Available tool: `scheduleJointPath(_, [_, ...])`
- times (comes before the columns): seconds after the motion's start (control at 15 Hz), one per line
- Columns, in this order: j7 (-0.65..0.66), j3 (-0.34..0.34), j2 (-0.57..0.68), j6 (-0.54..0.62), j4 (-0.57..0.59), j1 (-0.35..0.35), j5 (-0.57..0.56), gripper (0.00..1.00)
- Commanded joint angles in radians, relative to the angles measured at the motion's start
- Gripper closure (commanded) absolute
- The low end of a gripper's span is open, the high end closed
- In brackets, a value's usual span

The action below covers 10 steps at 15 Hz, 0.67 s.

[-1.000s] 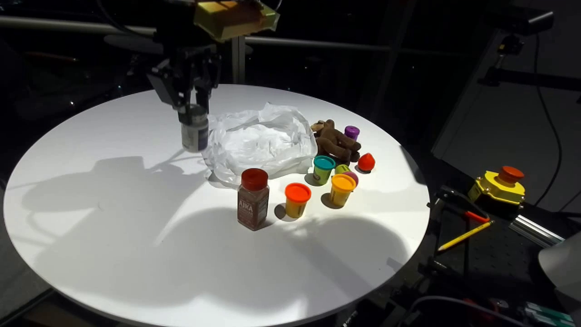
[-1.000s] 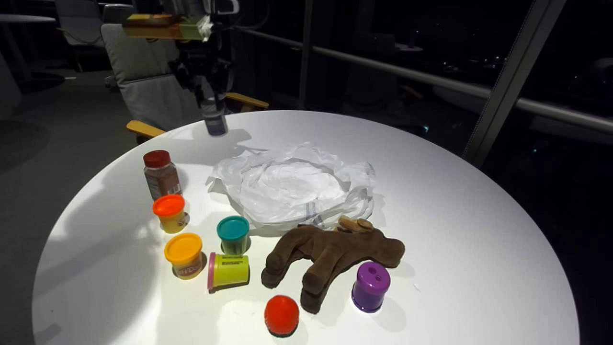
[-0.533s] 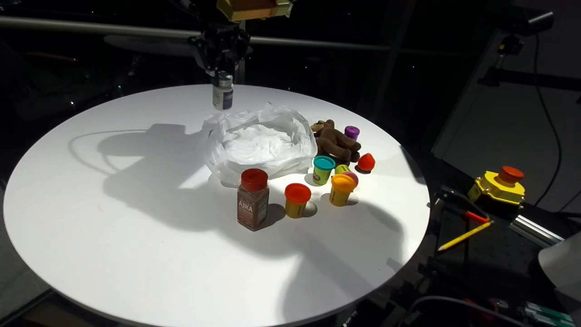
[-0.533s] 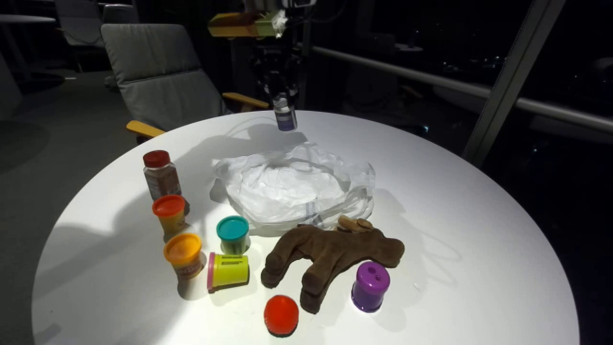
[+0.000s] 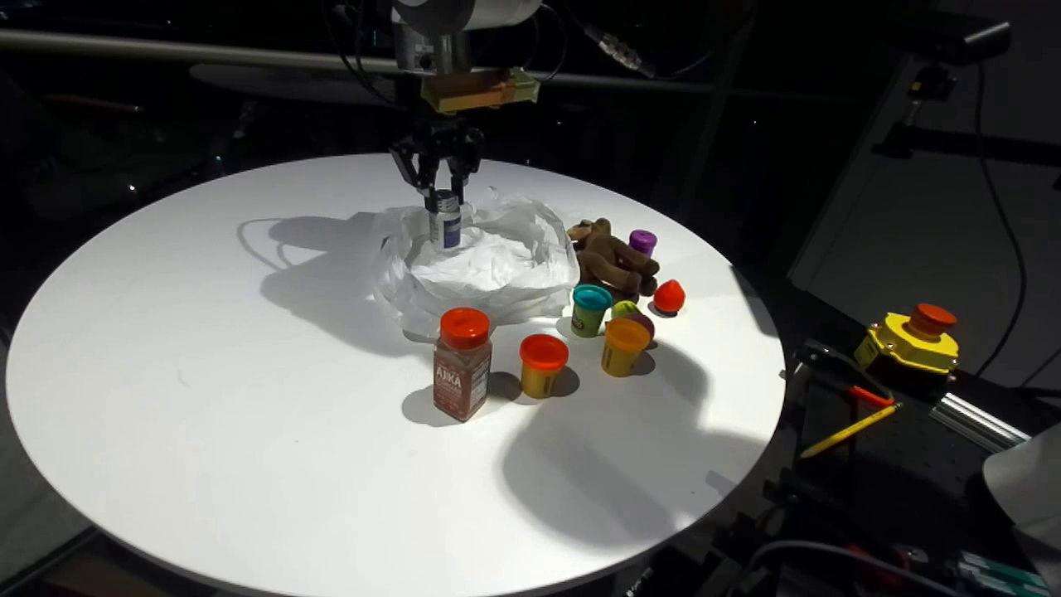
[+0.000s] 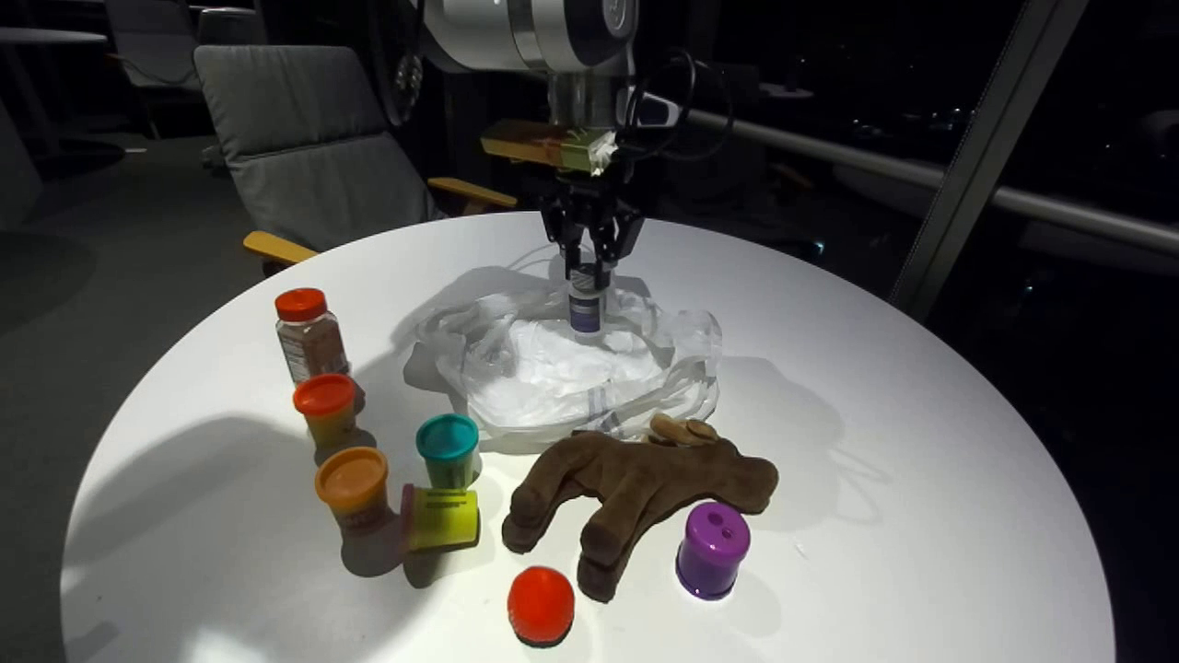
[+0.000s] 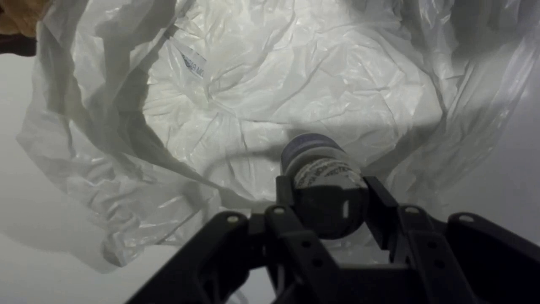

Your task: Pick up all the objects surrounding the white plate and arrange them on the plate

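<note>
- The black two-fingered end effector (image 7: 329,192) grips one small white cylindrical bottle with a purple label (image 6: 586,313) by its upper part, nearly upright over the bag; I cannot tell whether its base touches.
- Below spreads one crumpled white plastic bag (image 6: 534,373), rim raised; what lies under it is hidden.
- Four plastic tubs sit near the bag. Three stand upright: teal-lidded tub (image 6: 449,451), orange-red-lidded tub (image 6: 328,410), orange-lidded tub (image 6: 355,488). The yellow-green tub with a pink lid (image 5: 625,310) lies on its side, partly hidden in an exterior view.
- One clear jar of reddish-brown powder with a red lid (image 5: 462,365) stands upright.
- One brown plush toy (image 6: 645,474) lies just beside the bag, cut off in the wrist view; near it are one purple plastic cylinder (image 6: 713,551) and one red rounded object (image 6: 542,603).
- All rest on a round white table (image 6: 921,479), crossed by shadows.
- The room is dark, its background hard to make out; a grey padded chair (image 6: 309,138) stands behind.
</note>
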Motion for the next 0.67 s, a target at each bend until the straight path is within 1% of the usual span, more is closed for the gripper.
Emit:
scheduleJointPath(0.0, [0.013,0.0,0.079,-0.076,0.14,-0.009,0.046,0.31])
scheduleJointPath(0.07, [0.01,0.0,0.086,-0.09,0.156,-0.012,0.051,0.29])
scheduleJointPath(0.13, [0.01,0.0,0.077,-0.093,0.151,-0.012,0.055,0.23])
scheduleJointPath(0.2, [0.011,0.001,0.07,-0.096,0.152,-0.012,0.058,0.16])
scheduleJointPath(0.27, [0.011,0.004,0.039,-0.092,0.122,-0.01,0.061,0.08])
scheduleJointPath(0.33, [0.011,0.008,0.022,-0.091,0.11,-0.008,0.065,0.02])
scheduleJointPath(0.4, [0.019,0.01,-0.029,-0.072,0.056,0.003,0.065,0.0])
scheduleJointPath(0.6, [0.016,0.034,-0.175,-0.024,-0.108,0.036,0.068,0.0])
